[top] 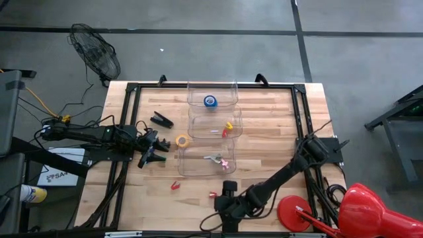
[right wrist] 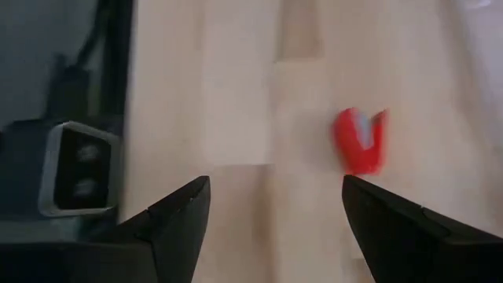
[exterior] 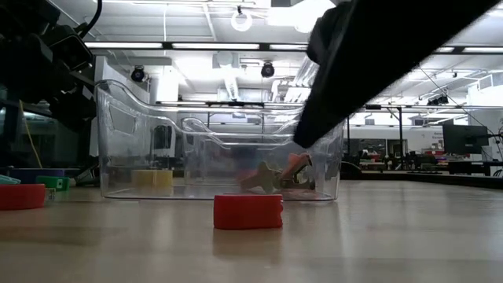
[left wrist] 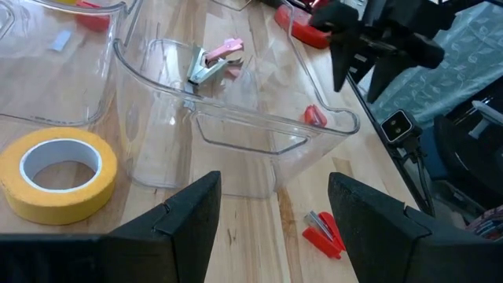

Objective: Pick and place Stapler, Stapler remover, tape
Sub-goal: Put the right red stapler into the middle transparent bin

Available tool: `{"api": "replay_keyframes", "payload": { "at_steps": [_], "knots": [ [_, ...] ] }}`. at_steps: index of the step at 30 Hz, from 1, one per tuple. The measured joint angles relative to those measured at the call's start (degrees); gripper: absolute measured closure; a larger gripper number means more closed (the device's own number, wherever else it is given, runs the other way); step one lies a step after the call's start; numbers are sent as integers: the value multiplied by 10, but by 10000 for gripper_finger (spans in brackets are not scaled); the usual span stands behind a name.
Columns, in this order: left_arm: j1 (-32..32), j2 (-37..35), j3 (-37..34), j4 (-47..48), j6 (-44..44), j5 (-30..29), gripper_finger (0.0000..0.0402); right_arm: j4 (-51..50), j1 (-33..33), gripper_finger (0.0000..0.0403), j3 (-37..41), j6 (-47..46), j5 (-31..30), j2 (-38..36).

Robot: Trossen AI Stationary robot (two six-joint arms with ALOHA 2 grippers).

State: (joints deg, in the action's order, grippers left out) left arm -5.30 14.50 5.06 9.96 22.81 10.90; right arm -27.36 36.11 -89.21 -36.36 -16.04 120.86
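Here the wooden bench (top: pixel 277 158) carries three clear plastic bins in a row down its middle. The far bin (top: pixel 212 94) holds a blue tape roll (top: pixel 210 101). The middle bin (top: pixel 215 123) holds small red and yellow items that are too small to name. The near bin (top: pixel 205 160) holds a pink and metal staple remover (left wrist: pixel 211 61).

The left claw (top: pixel 160 153) hovers just beside the near bin on its left side, its fingers (left wrist: pixel 187 216) spread apart with nothing between them. A yellow tape roll (left wrist: pixel 56 171) lies flat on the bench just beside that claw, next to the near bin's corner. A black stapler (top: pixel 162 119) lies farther back on the left side of the bench.

The right claw (top: pixel 227 200) is low over the front edge of the bench, fingers (right wrist: pixel 177 216) wide apart and empty. A small red staple remover (right wrist: pixel 359 140) lies on the wood just ahead of it, not touched. Another red staple remover (top: pixel 175 186) lies to the left of that one, in front of the near bin.
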Motion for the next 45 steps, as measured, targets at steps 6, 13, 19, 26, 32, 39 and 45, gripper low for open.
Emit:
{"api": "replay_keyframes", "payload": {
  "at_steps": [6,13,19,26,32,39,45],
  "knots": [
    [0,0,0,0,0,0,170,13,-3,123,0,-106,51,0],
    [0,0,0,0,0,0,170,20,-14,123,0,-291,69,9],
    [0,0,0,0,0,0,170,79,-19,123,0,-295,70,42],
    [0,0,0,0,0,0,170,89,-19,123,-1,-233,66,61],
    [0,0,0,0,0,0,170,65,-19,123,-2,-242,66,61],
    [0,0,0,0,0,0,170,53,-5,123,-1,-105,14,63],
    [0,0,0,0,0,0,170,3,1,123,-2,-82,1,63]
  ]
}}
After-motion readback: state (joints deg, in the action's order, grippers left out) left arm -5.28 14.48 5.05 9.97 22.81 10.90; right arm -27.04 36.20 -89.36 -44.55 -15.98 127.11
